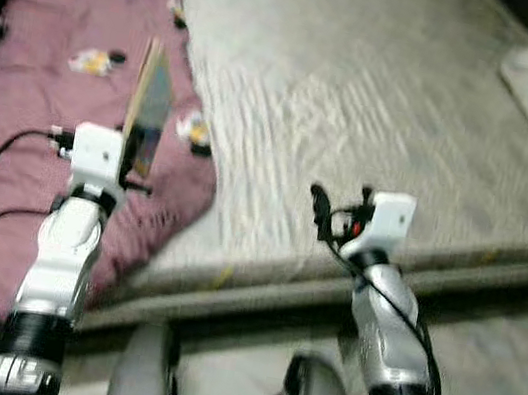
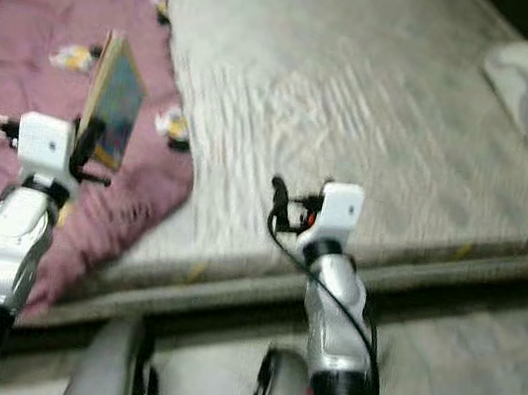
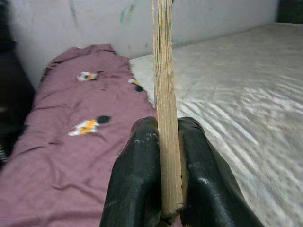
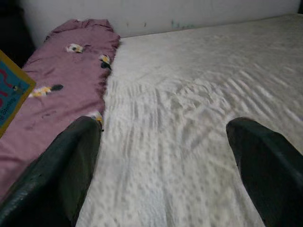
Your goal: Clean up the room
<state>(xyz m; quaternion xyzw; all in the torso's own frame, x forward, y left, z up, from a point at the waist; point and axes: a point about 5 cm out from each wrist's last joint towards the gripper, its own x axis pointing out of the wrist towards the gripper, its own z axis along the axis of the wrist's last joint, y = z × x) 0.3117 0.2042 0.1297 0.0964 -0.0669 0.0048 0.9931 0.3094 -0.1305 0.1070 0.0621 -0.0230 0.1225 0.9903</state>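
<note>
Two grippers are raised over the near edge of the mattress (image 1: 381, 106). A thin book (image 1: 147, 107) is pinched upright, spine-edge down, between the closed fingers (image 3: 137, 175) of the left gripper (image 3: 163, 165), above the pink blanket (image 1: 34, 119) along the mattress's left side. The right gripper (image 4: 163, 165) is held with fingers spread wide above bare mattress.

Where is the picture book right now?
The book is pinched upright in the left gripper, on the robot's left, held above the pink blanket that lies along the grey mattress.
</note>
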